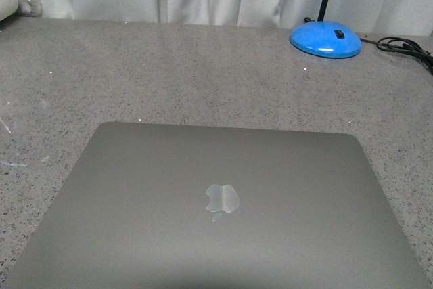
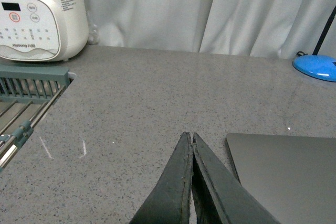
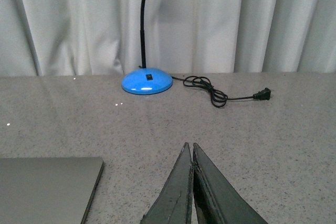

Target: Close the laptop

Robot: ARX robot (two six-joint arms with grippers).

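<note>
The laptop (image 1: 223, 208) lies flat and closed on the grey speckled counter, its space-grey lid up with the shiny apple logo showing. Keys, trackpad and screen are hidden under the lid. Neither arm shows in the front view. My left gripper (image 2: 190, 137) is shut and empty, just off a corner of the laptop (image 2: 289, 177), not touching it. My right gripper (image 3: 189, 148) is shut and empty, apart from the opposite corner of the laptop (image 3: 47, 187).
A blue lamp base (image 1: 326, 38) with a black cord (image 1: 406, 49) stands at the back right; the lamp (image 3: 147, 82) and its plug (image 3: 262, 95) show in the right wrist view. A white appliance (image 2: 39, 19) and a green dish rack (image 2: 26, 93) stand at the left. White curtain behind.
</note>
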